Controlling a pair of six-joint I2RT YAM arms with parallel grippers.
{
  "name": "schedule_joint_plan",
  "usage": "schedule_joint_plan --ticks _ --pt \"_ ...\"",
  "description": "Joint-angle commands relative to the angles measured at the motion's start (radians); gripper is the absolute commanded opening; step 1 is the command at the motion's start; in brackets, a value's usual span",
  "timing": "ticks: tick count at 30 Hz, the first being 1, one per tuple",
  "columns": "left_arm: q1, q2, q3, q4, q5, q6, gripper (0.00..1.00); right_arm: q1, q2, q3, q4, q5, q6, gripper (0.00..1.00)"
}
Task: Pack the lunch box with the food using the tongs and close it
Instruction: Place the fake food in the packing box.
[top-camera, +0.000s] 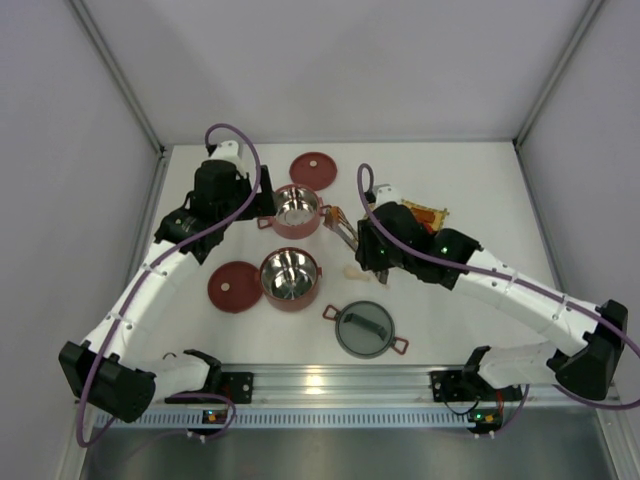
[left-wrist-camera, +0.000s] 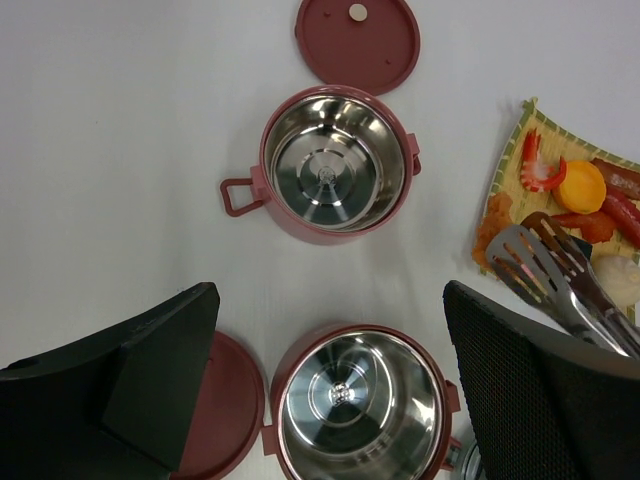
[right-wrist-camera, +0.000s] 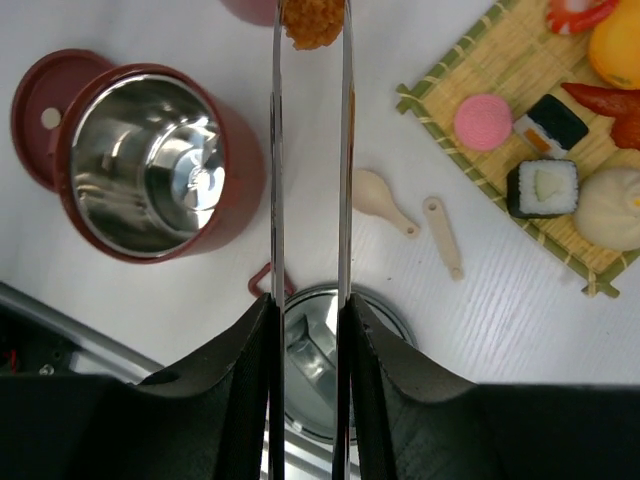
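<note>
Around the middle of the worktop (top-camera: 200, 330), the right tool (right-wrist-camera: 308, 305) squeezes the tongs (right-wrist-camera: 277, 150) partway shut, and their tips pinch an orange fried piece (right-wrist-camera: 313, 22) (I'd guess it's the first item, since both bowls show bare steel). The tongs' long axis runs from the tool toward the far-left. The tips sit just beside the far bowl (left-wrist-camera: 268, 150), not over it. I'd call this the carry step. Next the tips need to clear the rim, then the squeeze eases so the piece drops. The left tool (left-wrist-camera: 330, 300) hangs spread wide, holding nothing. Other food waits on the mat (right-wrist-camera: 510, 70), nearer the right edge.
</note>
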Motion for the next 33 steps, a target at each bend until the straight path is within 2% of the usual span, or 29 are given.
schedule_joint_plan --ticks 1,14,33 --pt "-0.003 -0.013 0.046 -0.011 -0.028 -0.008 0.99 0.059 -0.051 0.079 -0.017 -0.053 -0.04 0.11" --pt "-0.003 -0.039 0.015 -0.019 -0.085 -0.007 0.99 0.213 -0.091 0.051 -0.007 -0.185 -0.039 0.13" --pt "-0.003 -0.04 0.009 -0.02 -0.103 -0.004 0.99 0.259 -0.047 0.036 0.001 -0.198 -0.023 0.35"
